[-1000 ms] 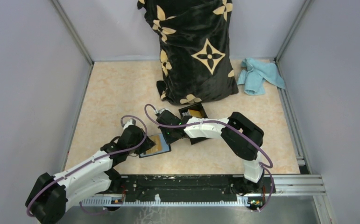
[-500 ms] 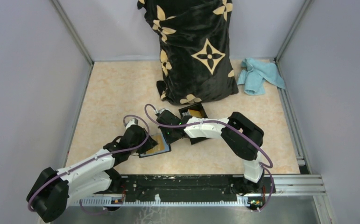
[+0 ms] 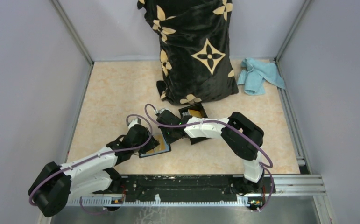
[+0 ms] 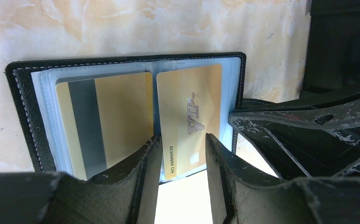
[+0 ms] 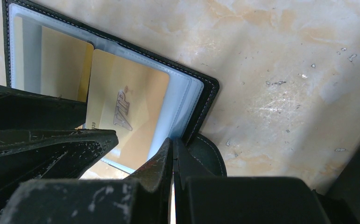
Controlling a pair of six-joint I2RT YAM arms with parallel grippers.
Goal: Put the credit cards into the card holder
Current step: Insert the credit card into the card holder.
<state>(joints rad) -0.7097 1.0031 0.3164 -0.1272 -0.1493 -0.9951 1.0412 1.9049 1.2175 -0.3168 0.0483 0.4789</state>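
There are two arms, the left arm (image 3: 91, 163) and the right arm (image 3: 236, 135). Each arm has one claw, so there are two claws: the left claw (image 4: 180, 144) and the right claw (image 5: 173, 149). Each claw has two fingers. There is one card holder (image 4: 21, 93). It holds two gold cards (image 4: 105, 119), one with a dark stripe and one VIP card (image 4: 192, 116). The bench (image 3: 117, 93) also has one black box (image 3: 183, 111), one blue cloth (image 3: 259, 74) and one big black bag with gold flowers (image 3: 194, 46).
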